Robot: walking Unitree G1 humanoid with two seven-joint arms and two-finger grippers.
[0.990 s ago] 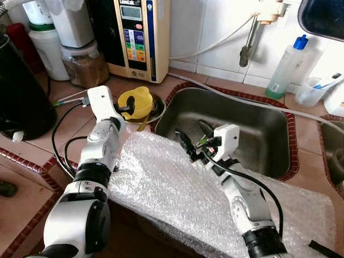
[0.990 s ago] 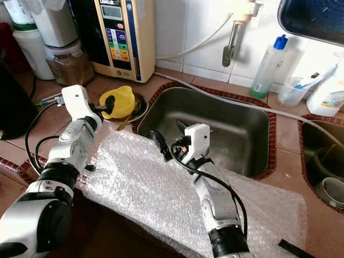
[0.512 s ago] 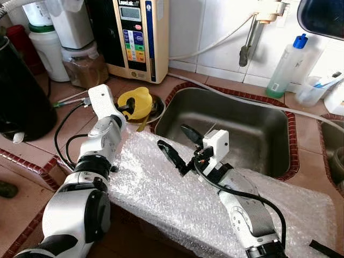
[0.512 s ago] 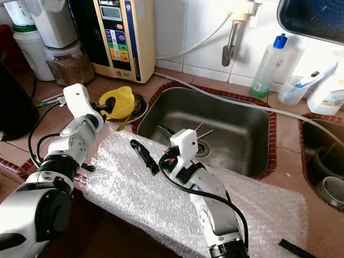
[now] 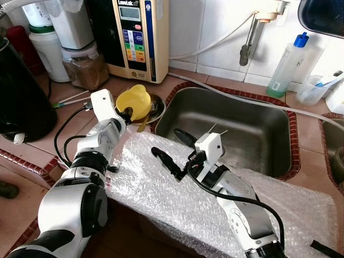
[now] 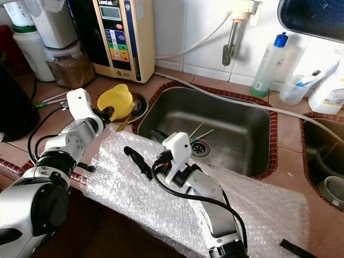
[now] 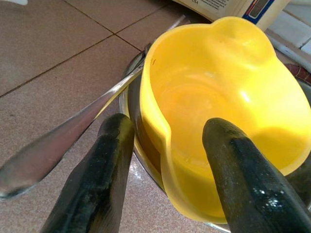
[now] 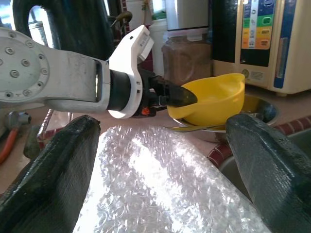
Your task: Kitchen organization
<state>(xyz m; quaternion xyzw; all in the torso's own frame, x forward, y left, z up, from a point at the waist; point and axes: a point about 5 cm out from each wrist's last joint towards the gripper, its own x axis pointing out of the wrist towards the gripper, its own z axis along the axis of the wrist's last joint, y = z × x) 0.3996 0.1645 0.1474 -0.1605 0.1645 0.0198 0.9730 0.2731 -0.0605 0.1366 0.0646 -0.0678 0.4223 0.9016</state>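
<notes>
Since one second ago, the right gripper [image 5: 171,152] has moved away from the sink [image 5: 279,161] edge and toward the robot's left, over the bubble wrap [image 5: 161,188]; the yellow bowl [image 5: 134,102] is now tipped up more, with its hollow side showing.

Left eye view: the left gripper [image 5: 127,112] reaches to the yellow bowl, which sits in a metal dish [image 5: 156,107] on the tiled counter [image 5: 64,129], just beside the sink. The right gripper hovers above the bubble wrap with its fingers spread wide.

Right eye view: the same scene; a water machine [image 6: 123,37] stands against the wall behind the bowl, and a clear bottle with a blue cap [image 6: 267,65] stands behind the sink.

Left wrist view: the two black fingers [image 7: 102,170] stand astride the rim of the yellow bowl, one outside and one inside, a narrow gap between them. Whether they press the rim, I cannot tell. A spoon handle [image 7: 58,141] lies beside the bowl.

Right wrist view: the fingers [image 8: 43,179] are wide apart and hold nothing; between them are the bubble wrap and the left gripper at the bowl.
</notes>
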